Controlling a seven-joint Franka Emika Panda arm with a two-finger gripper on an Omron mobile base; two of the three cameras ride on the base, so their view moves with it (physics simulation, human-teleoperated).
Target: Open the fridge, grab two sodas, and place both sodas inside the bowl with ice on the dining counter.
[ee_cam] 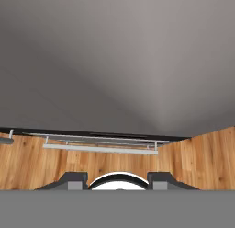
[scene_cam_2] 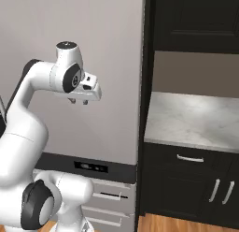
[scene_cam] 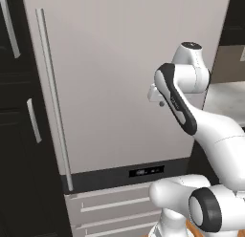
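The fridge [scene_cam: 124, 78] door is closed; the end effector [scene_cam_2: 78, 102] hangs open and empty before it, away from the handle [scene_cam: 53, 97].

The fridge [scene_cam: 119, 83] stands closed ahead of the arm, its long bar handle [scene_cam: 53, 97] running down the door's left edge. Below the door sits a display strip [scene_cam: 146, 171], with drawers [scene_cam: 112, 207] beneath that. The tool [scene_cam_2: 78, 101] hangs pointing down in front of the door's right part (not touching it). Cabinets [scene_cam: 19, 135] flank the fridge on the left; right of it a surface [scene_cam_2: 193, 119] lies over more cabinets [scene_cam_2: 196, 184].
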